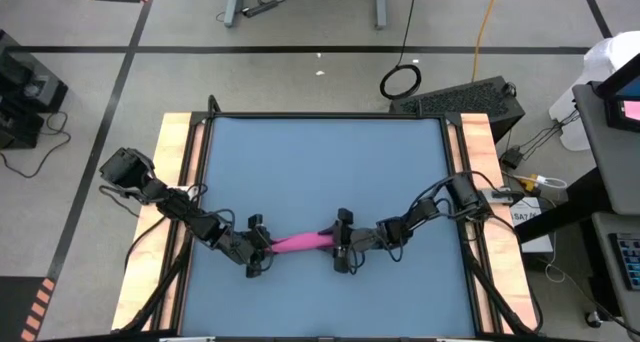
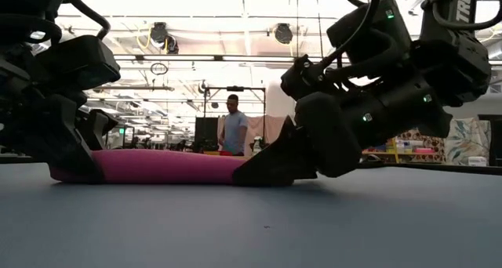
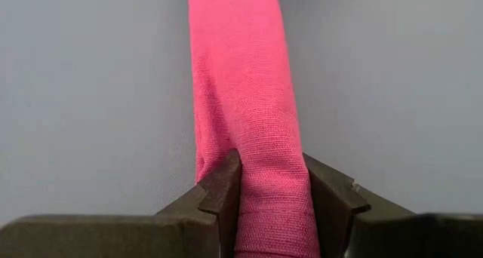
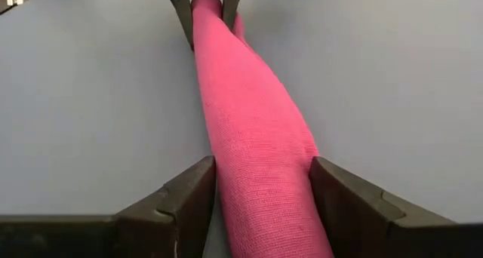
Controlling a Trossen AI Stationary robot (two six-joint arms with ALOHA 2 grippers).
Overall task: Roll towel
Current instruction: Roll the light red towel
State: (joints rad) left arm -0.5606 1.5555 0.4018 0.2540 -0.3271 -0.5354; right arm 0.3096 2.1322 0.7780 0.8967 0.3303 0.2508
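Towel [image 1: 298, 243] lies as a tight pink roll on the blue table [image 1: 320, 162], in the near half and about midway across, stretched between my two arms. On the left, my left gripper [image 1: 258, 250] is down at table level on the roll's left end. My left fingers [image 3: 220, 196] sit one on each side of the cloth and press into it, so these jaws are clamped on the towel, narrowed to the thickness of the roll. From the low view that end of the roll disappears behind my dark left finger, and the pink body runs flat along the tabletop toward the other arm. On the right, my right gripper [image 1: 340, 248] straddles the roll's right end. My right fingers [image 4: 189, 201] stand wide apart, the towel passing between them; the fabric touches the one on its right, while a thin gap shows along the other. Beyond the table a person [image 2: 233, 127] stands in the room.
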